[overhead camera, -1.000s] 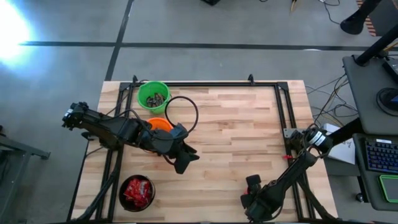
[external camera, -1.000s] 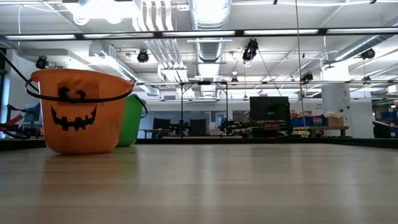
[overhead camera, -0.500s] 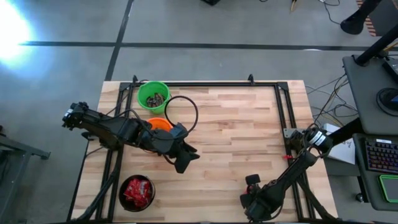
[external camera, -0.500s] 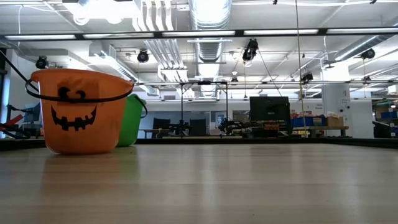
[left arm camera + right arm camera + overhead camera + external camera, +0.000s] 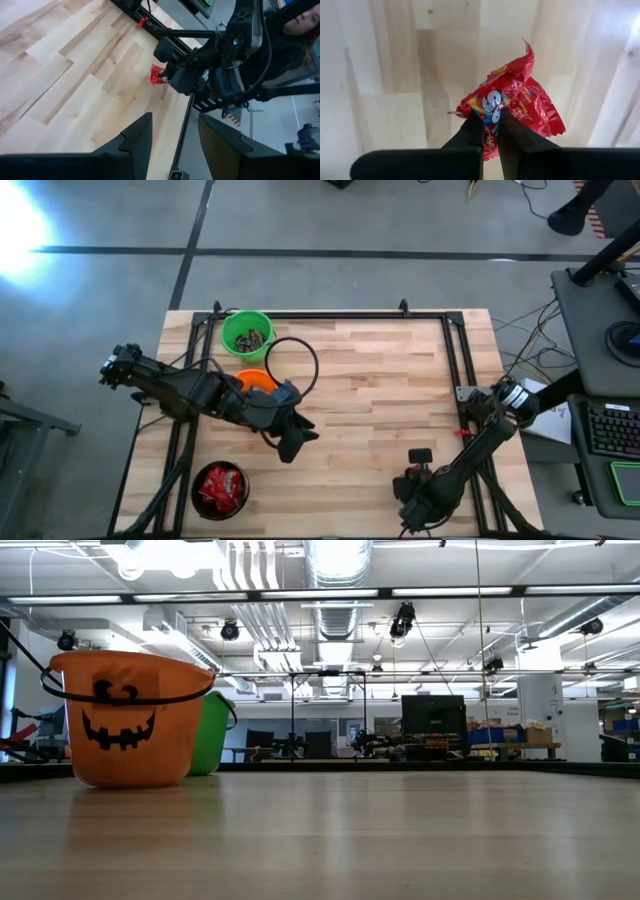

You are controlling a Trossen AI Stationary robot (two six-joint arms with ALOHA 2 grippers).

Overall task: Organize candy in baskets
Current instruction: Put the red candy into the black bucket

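Note:
My right gripper [image 5: 490, 131] hangs near the table's front right corner, pointing down, shut on a red candy [image 5: 516, 102]. The left wrist view shows the same candy [image 5: 157, 76] at that gripper's tips. My left gripper [image 5: 172, 142] is open and holds nothing, above the table's left middle [image 5: 290, 443]. The orange basket [image 5: 258, 379], with a black face [image 5: 120, 722], stands partly under the left arm. The green basket [image 5: 246, 335] stands behind it and holds dark candy. The black basket [image 5: 220, 490] at the front left holds red candy. My right gripper pinches the red candy's wrapper between its two fingers at one edge [image 5: 490, 116]. The fingers come from above, pointing down. The candy sticks out past the fingertips, crumpled, and looks lifted just clear of the table.
A black ring-shaped handle [image 5: 296, 358] sticks out beside the orange basket. A black metal frame [image 5: 452, 350] runs along the table's far and side edges. Bare wood [image 5: 380, 390] spans the middle. A person [image 5: 300, 22] sits beyond the table's right side.
My right hand has risen a little at the front right corner and rolled slightly, its wrist shifting toward the far edge. My left arm and the baskets have kept still.

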